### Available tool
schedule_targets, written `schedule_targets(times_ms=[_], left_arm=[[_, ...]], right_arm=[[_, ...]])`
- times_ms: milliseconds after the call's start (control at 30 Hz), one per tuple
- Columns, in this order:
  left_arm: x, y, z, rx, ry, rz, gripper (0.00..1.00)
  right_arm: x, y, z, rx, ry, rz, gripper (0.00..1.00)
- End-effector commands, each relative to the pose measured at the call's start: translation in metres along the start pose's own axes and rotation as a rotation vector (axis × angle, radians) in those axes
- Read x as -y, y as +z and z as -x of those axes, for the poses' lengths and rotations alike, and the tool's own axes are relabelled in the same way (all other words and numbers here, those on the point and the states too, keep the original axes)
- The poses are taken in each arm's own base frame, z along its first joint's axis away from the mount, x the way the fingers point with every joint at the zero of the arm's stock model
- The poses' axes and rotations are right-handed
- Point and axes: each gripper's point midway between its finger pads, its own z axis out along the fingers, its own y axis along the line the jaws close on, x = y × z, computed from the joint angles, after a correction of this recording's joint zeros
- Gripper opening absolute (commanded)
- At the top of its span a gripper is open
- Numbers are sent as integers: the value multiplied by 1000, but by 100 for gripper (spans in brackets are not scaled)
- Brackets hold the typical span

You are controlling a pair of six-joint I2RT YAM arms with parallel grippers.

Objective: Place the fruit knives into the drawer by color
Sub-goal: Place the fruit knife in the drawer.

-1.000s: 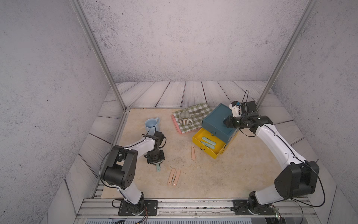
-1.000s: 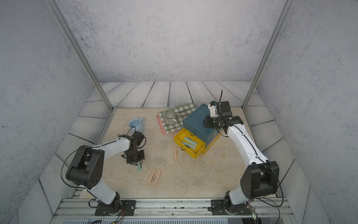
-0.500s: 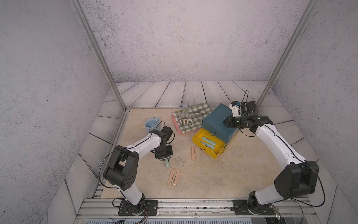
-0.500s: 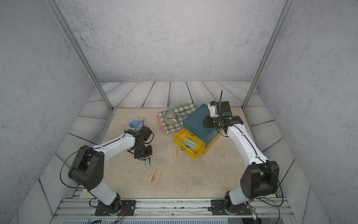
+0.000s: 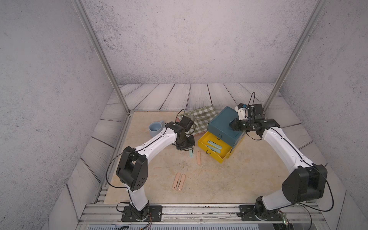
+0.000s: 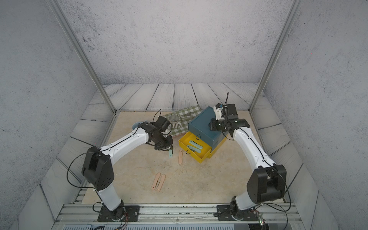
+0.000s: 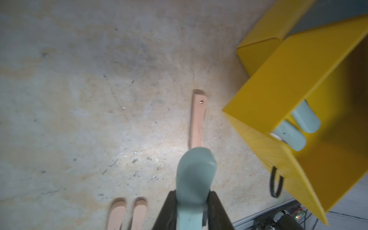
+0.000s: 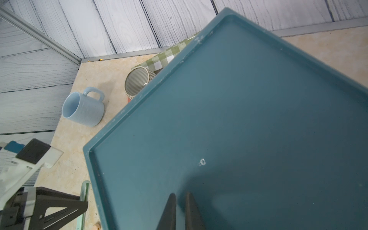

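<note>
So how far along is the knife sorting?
Done: two mint knives lie in the open yellow drawer. In hand: the left pincer grips a third mint knife beside that drawer. Left: a peach knife near the drawer and a peach pair nearer the front, on the table. No olive-grey knives are in view. The right pincer, shut and empty, is at the teal top.

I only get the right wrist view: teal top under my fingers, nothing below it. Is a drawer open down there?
Observer: Yes, a yellow drawer directly under the teal drawer is pulled out.
Operator: Anything in it?
Observer: Two mint-green knives lie inside.
Operator: Where's the left gripper?
Observer: The left gripper is shut on a third mint-green knife, just outside that drawer's front corner.
</note>
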Motion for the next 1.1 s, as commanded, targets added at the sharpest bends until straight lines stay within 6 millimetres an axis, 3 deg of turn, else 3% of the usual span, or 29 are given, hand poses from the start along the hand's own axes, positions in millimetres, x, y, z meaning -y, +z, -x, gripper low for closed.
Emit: schedule_targets(times_ms=[0,200,400,1067], left_arm=[[32,-6,1,-2,-11,-92,15],[78,-11,8,22,-33,-231,14],[114,-1,11,13,-46,-297,13],[134,28,19,-2,-84,-325,12]], right_arm=[[52,26,-142,-536,162,-191,13],[52,27,-143,-539,163,-188,14],[52,26,-142,-539,156,-192,13],[52,27,-147,-548,157,-189,13]])
